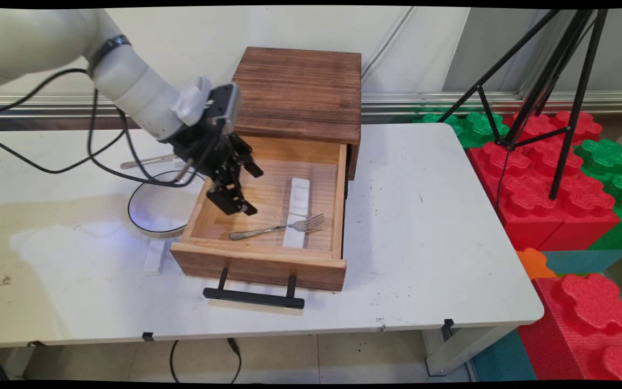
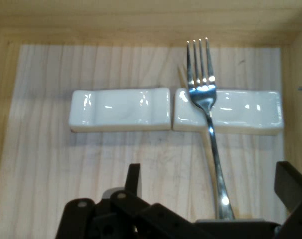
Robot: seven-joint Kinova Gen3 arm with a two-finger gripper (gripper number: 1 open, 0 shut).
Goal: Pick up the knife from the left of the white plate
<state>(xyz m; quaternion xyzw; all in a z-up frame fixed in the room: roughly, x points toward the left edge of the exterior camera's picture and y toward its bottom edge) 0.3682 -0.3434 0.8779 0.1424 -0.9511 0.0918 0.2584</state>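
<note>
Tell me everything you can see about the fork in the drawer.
The fork is shiny silver metal with four tines and a slim handle that widens at its end. It lies flat in the open wooden drawer, its neck resting across the nearer of two white rests set end to end, its tines past that rest and its handle running over the drawer floor. In the hand view the handle end lies between the open fingers of the claw, which hangs above without touching it.
</note>
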